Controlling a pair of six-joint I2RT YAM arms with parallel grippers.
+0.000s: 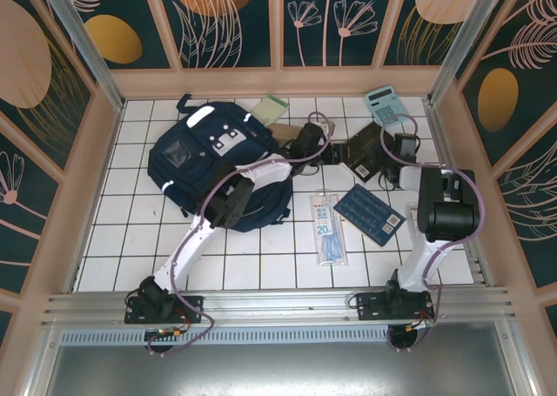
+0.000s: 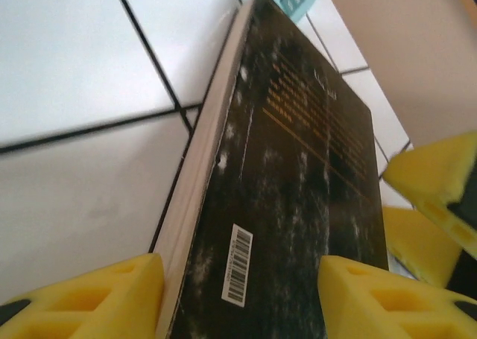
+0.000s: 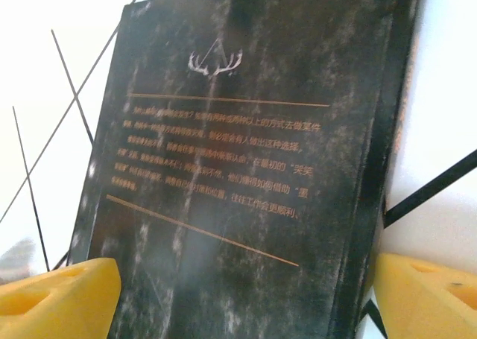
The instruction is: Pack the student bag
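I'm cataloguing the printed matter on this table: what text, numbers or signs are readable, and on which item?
"20": on the clear plastic packet.
Back cover of the black book: an antler emblem and Chinese lines, too blurred to quote.
The barcode on that cover: digits unreadable.
Keys of the calculator: too small to read.

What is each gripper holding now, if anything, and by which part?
The left gripper straddles the barcode end of the black paperback book with gold lettering; whether it grips cannot be told. The right gripper stands open around the same book.
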